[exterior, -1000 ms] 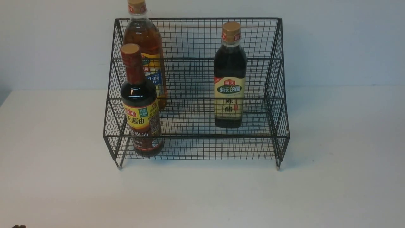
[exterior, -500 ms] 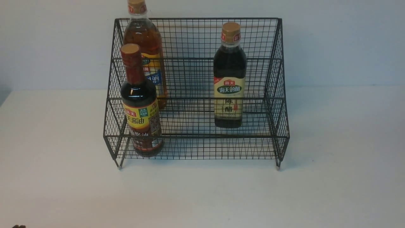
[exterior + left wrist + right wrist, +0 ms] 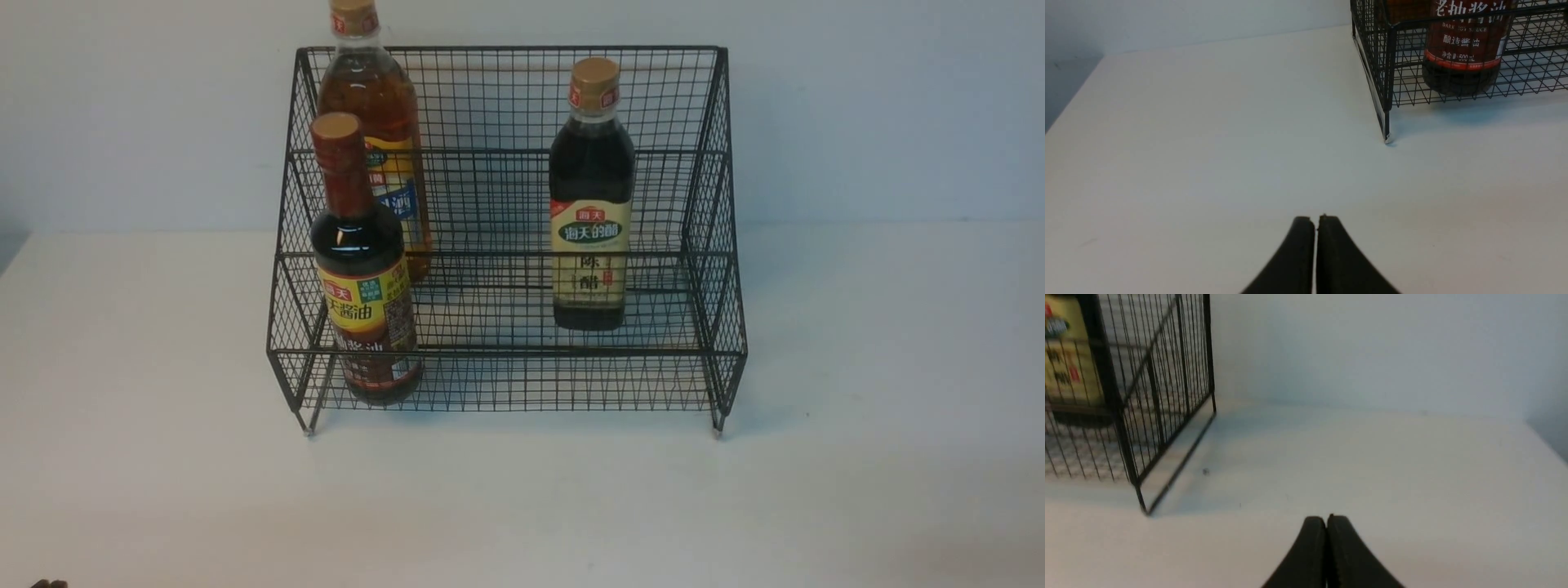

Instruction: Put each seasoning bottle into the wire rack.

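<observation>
Front view: wire rack stands on the white desk against the wall, all three bottles already inside it. Amber bottle upright on the rack's upper tier at its left end; red-necked dark bottle upright on the lower tier just in front of the amber one; squarish dark bottle upright toward the rack's right, base apparently on the upper tier, hard to be sure through the mesh. No bottle on the desk outside the rack, so the task looks finished. Neither claw shows here beyond a dark speck at the bottom edge, well short of the rack. Left wrist view: left claw pinched fully together, holding nothing, over bare desk, well apart from the rack's front left leg; base of the red-necked bottle visible behind the mesh. Right wrist view: right claw likewise pressed together and empty, over bare desk well clear of the rack's right side; squarish bottle's yellow label seen blurred through the mesh. Handling judgement: bottles look like full glass, so heavy, rigid, smooth, breakable, top-heavy; best taken around the body at the label, not the narrow neck or cap.
</observation>
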`<state>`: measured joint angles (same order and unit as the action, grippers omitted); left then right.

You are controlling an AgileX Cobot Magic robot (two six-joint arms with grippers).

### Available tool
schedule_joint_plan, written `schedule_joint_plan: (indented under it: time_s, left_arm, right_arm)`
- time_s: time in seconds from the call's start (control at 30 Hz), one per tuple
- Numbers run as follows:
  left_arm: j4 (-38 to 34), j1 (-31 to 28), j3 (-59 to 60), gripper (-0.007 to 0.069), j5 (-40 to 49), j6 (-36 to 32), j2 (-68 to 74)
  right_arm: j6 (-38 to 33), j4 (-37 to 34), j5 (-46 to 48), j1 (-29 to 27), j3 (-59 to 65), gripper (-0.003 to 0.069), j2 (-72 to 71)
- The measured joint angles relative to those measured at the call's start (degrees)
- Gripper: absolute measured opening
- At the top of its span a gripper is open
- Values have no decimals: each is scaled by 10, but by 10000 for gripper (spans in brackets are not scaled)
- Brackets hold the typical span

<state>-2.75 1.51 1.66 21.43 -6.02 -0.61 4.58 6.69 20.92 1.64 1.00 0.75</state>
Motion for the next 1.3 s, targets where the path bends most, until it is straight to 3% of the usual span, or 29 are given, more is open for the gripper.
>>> schedule_joint_plan:
  time_s: [1.3]
  left_arm:
    - [0, 0, 0, -4, 0, 0, 0]
  right_arm:
    - [15, -1, 10, -13, 2, -15, -14]
